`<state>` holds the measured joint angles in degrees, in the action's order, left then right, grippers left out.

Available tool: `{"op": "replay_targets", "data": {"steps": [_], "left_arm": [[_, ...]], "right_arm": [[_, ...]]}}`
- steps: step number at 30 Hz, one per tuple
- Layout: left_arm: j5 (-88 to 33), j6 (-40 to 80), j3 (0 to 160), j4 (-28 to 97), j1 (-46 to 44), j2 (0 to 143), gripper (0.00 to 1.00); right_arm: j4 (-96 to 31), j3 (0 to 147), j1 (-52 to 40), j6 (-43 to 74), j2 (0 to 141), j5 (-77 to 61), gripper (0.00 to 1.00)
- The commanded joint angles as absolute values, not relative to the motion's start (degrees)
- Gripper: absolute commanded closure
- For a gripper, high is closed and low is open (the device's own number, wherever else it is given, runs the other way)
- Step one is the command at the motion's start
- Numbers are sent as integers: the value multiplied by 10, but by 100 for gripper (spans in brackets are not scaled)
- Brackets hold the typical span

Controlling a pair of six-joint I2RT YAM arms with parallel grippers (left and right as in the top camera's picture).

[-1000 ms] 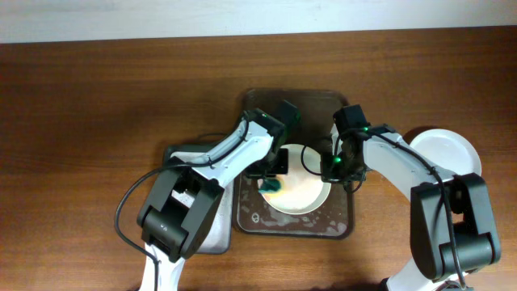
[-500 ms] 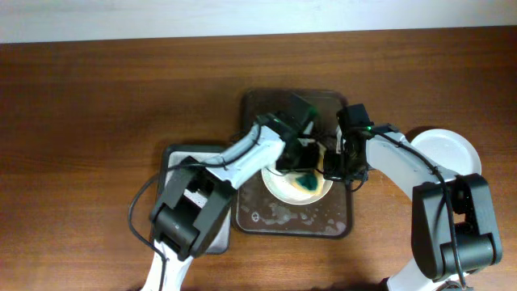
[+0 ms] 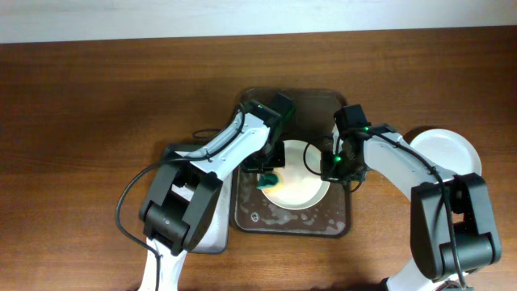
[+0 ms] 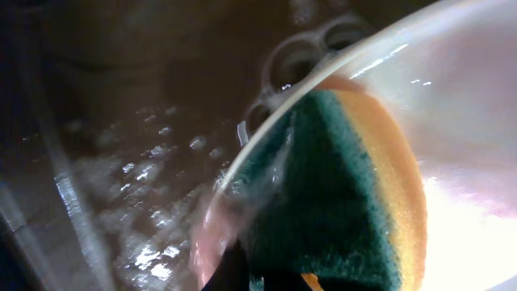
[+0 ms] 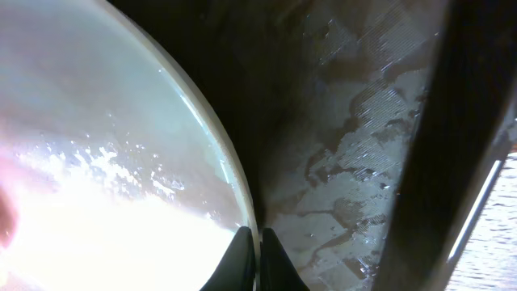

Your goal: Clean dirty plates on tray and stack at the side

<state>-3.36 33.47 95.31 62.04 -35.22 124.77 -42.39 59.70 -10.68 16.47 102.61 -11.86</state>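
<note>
Your left gripper [image 3: 271, 168] is clamped on the green-and-yellow sponge [image 4: 347, 202] and presses it against the left edge of the wet plate [image 3: 300, 184], which lies in the middle of the soapy tray [image 3: 305, 103]. Your right gripper [image 5: 254, 250] has its fingers pinched together on that plate's right rim, with the edge caught between the two tips. A second plate [image 3: 446, 149] sits on the table [image 3: 97, 97] just right of the tray, partly hidden by your right arm
</note>
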Motion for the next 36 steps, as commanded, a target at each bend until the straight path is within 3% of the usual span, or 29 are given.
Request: {"op": "replay_targets", "data": {"steps": [1, 4, 13, 17, 20, 23, 26, 27, 28, 31, 36], "left_arm": [[118, 334, 1050, 714, -343, 1255, 100], [99, 331, 1126, 784, -347, 1191, 100], [119, 273, 1069, 926, -247, 1002, 100], [103, 266, 863, 807, -220, 937, 100], [38, 215, 692, 643, -178, 884, 100], [6, 190, 663, 606, -152, 879, 99], [-48, 181, 682, 601, -136, 851, 69], [-59, 181, 690, 600, -129, 834, 52], [-63, 181, 695, 600, -122, 815, 42], [-62, 181, 696, 601, -112, 764, 0], [-62, 181, 696, 602, -112, 754, 0]], "right_arm": [[-440, 592, -104, 164, 1030, -84, 96], [-457, 593, -105, 153, 992, -69, 96], [-504, 596, -133, 138, 785, 60, 96], [-509, 596, -210, 138, 706, 182, 96], [-519, 596, -276, 138, 694, 269, 96], [-525, 597, -315, 138, 695, 358, 96], [-554, 611, -354, 138, 695, 422, 96], [-568, 617, -374, 138, 695, 447, 96], [-576, 621, -390, 138, 695, 472, 96], [-594, 623, -462, 138, 695, 579, 96], [-605, 627, -567, 138, 695, 714, 96]]}}
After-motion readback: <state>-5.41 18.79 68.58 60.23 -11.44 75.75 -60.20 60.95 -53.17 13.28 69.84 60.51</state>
